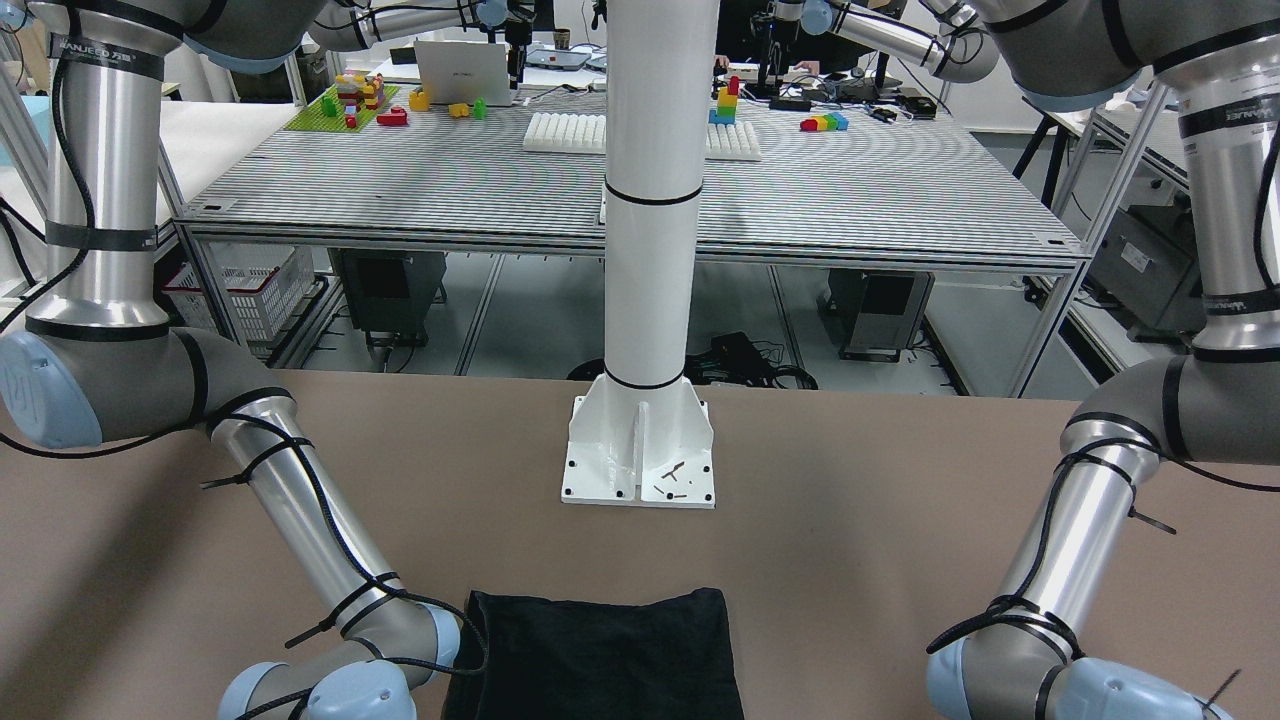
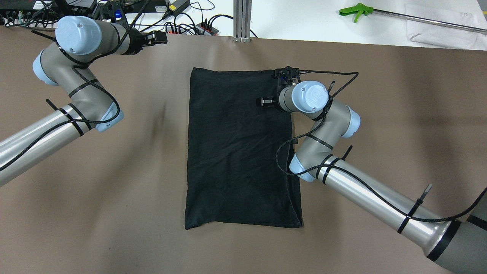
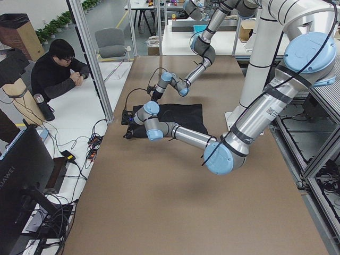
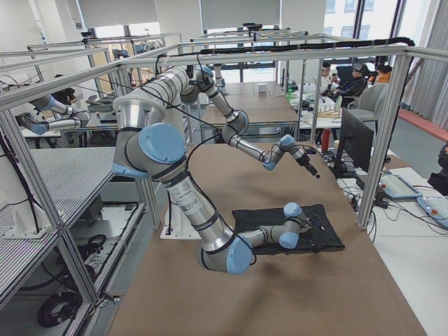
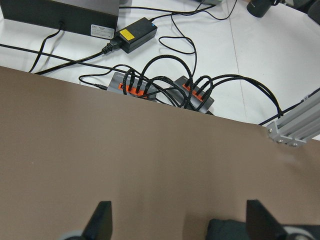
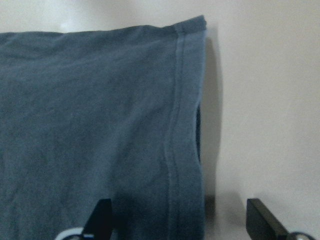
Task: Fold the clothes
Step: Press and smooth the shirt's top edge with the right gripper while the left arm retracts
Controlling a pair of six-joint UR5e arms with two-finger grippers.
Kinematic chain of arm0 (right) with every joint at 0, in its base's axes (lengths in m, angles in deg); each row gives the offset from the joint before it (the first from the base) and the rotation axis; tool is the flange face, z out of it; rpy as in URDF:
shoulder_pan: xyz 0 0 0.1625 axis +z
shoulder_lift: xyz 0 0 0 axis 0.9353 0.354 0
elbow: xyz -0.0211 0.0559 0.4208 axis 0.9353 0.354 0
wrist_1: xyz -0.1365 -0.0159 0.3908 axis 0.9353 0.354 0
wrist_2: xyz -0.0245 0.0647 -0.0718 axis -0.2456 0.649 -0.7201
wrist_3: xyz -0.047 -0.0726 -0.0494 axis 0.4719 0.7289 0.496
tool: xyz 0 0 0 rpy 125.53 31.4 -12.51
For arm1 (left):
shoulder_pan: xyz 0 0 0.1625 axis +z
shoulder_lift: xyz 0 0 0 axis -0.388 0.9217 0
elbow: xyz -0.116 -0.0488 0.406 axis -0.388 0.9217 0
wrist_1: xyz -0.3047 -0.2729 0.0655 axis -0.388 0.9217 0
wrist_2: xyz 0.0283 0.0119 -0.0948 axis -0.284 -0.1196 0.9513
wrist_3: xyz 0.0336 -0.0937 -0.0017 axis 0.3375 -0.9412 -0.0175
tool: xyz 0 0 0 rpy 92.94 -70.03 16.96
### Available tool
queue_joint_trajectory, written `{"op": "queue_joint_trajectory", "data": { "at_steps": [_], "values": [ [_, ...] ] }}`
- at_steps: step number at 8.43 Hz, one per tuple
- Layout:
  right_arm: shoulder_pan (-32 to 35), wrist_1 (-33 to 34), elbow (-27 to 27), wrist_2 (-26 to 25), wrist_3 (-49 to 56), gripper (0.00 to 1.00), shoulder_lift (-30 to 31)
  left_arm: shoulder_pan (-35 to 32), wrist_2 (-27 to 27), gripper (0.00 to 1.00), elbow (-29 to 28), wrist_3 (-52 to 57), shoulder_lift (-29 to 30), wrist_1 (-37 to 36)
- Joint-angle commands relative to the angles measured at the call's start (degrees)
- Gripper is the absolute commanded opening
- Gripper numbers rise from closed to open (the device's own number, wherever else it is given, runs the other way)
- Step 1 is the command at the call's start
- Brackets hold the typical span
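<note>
Item: plain black matte fabric garment (image 2: 239,148), a flat rectangle with hemmed edges, at the centre of the overhead frame on the brown desk (image 2: 95,182).
Right pincer (image 6: 182,220): fingers spread over the garment's upper right corner, one above cloth, the other above bare desk.
Left pincer (image 5: 181,222): spread, holding nothing, at the overhead frame's upper left, above bare desk near its edge.

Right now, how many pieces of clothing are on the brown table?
1. A black garment lies flat in the middle of the table, with the right pincer open over its far right corner. It looks layered, so anything tucked inside would be hidden.
</note>
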State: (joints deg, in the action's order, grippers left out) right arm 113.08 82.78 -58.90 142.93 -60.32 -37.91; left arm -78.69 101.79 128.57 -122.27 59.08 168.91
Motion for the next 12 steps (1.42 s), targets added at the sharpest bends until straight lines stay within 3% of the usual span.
{"op": "queue_joint_trajectory", "data": {
  "at_steps": [1, 2, 3, 5, 7, 9, 12],
  "values": [
    [3.3, 1.1, -2.5, 6.2, -3.8, 0.94, 0.8, 0.0, 0.0, 0.94, -0.1, 0.0, 0.0, 0.0],
    [5.2, 5.3, -6.8, 10.8, -3.9, 0.94, 1.2, 0.0, 0.0, 0.94, -0.1, 0.0, 0.1, 0.1],
    [5.6, 10.0, -11.8, 11.7, -4.1, 0.94, 1.3, 0.0, 0.0, 0.94, -0.1, 0.0, 0.1, 0.1],
    [4.7, 10.5, -18.9, 11.8, -11.9, 0.94, 4.1, -0.1, 0.0, 0.94, 0.0, -0.1, 0.4, 0.0],
    [-1.0, 10.4, -27.0, 11.5, -21.5, 0.94, 9.4, -0.1, 0.0, 0.94, 0.3, -0.1, 0.9, -0.2],
    [-6.6, 10.1, -30.8, 11.0, -28.6, 0.94, 12.9, -0.1, 0.0, 0.94, 0.3, -0.1, 1.5, -0.4],
    [-10.7, 10.0, -33.1, 9.9, -30.3, 0.94, 18.3, -0.1, -0.2, 0.94, 0.3, -0.1, 1.7, -0.5]
  ]
}}
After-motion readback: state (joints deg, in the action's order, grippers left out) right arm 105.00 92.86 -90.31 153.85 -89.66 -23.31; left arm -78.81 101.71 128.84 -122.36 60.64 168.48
